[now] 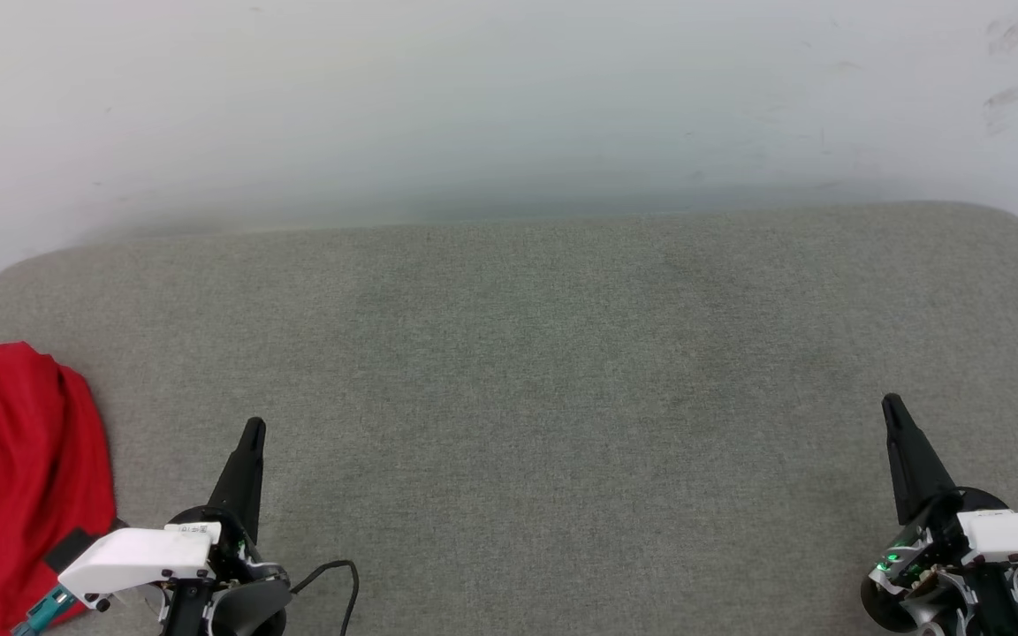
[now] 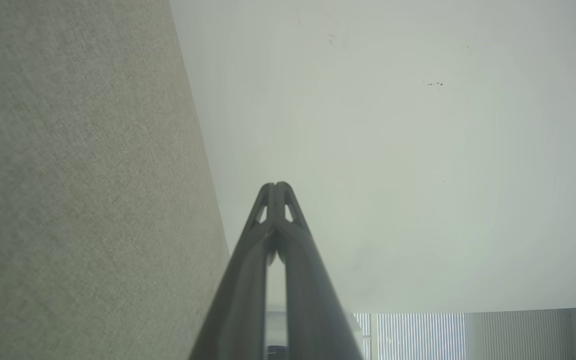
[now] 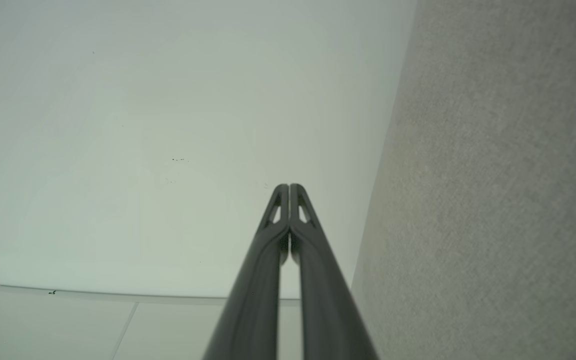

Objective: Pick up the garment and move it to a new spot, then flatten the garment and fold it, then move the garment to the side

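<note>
Overhead, garment [image 1: 18, 477] lies near clenched left end effector [image 1: 253, 427]; right end effector [image 1: 892, 404] clenched too.

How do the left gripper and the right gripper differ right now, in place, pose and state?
The left gripper is near the crumpled red garment; the right gripper is far from it, across the grey padded surface. In the head view, the left gripper's fingers lean rightward and the right gripper's leftward. A black cable loops by the left gripper's wrist; a green light glows at the right gripper's. Shared: both are shut, holding nothing.
</note>
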Available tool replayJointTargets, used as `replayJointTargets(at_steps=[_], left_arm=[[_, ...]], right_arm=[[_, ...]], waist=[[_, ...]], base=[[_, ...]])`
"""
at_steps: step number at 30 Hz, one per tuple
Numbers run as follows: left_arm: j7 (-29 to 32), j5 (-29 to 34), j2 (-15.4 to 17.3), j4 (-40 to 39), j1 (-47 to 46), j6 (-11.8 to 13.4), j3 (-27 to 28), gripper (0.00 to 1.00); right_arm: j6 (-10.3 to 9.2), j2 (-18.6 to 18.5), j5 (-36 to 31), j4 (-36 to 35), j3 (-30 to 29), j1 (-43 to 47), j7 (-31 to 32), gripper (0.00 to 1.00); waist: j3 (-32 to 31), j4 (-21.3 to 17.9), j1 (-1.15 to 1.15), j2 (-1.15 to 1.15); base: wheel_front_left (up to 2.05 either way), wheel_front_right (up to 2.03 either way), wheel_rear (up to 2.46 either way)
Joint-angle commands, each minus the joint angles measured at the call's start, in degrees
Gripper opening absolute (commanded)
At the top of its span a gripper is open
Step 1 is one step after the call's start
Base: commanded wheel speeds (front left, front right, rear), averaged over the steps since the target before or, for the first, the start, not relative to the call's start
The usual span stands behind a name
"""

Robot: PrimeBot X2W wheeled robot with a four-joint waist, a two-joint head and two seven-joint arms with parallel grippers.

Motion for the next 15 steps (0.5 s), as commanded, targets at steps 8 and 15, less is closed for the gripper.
replayJointTargets(at_steps=[8, 15], left_arm=[[0.13, 0.10, -0.15, -0.03, -0.32, -0.17, 0.12, 0.00], [0.13, 0.09, -0.15, -0.03, -0.32, -0.17, 0.13, 0.00]], right_arm=[[0.00, 0.20, -0.28, 0.05, 0.01, -0.75, 0.07, 0.00], [0.00, 0.20, -0.28, 0.05, 0.02, -0.75, 0.06, 0.00]], waist=[[0.00, 0.00, 0.00, 0.00], [0.00, 0.00, 0.00, 0.00]], base=[[0.00, 0.00, 0.00], [0.00, 0.00, 0.00]])
